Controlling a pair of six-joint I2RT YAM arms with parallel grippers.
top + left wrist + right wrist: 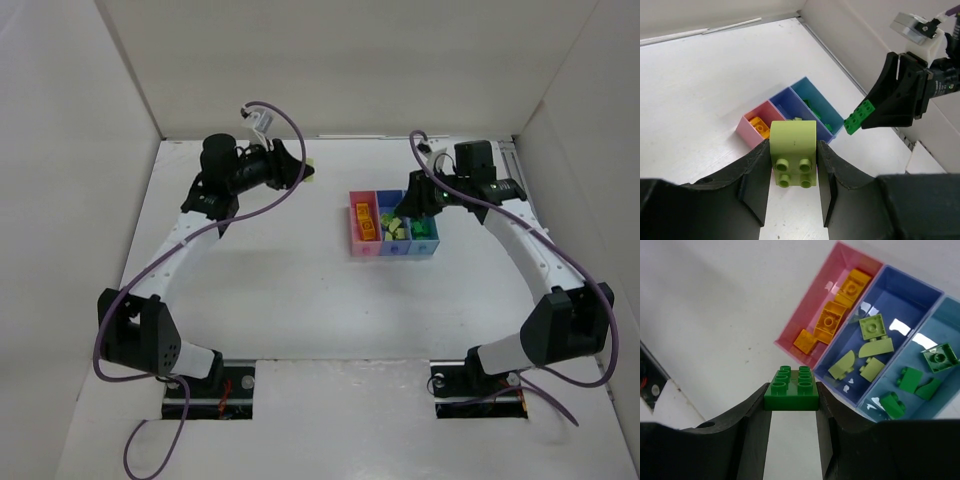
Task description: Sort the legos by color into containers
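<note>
Left jaws are pinched shut on a pale green brick (pixel 792 152), gripping its two flat sides. Right jaws, same deal: closed to the width of a dark green brick (pixel 791 389), studs up.

We'd call these light, stiff and pretty slick. They're hard plastic with no give, so the flat side walls are where to grab. A corner or stud grip would probably let one twist out.

Further out, the pink bin (pixel 807 297) has the orange ones, the blue-purple bin (pixel 900 300) the pale greens and the light blue bin (pixel 946 322) the dark greens. Our left brick hangs over the bench (pixel 280 290), well apart from the bins. The right one is close by them.
</note>
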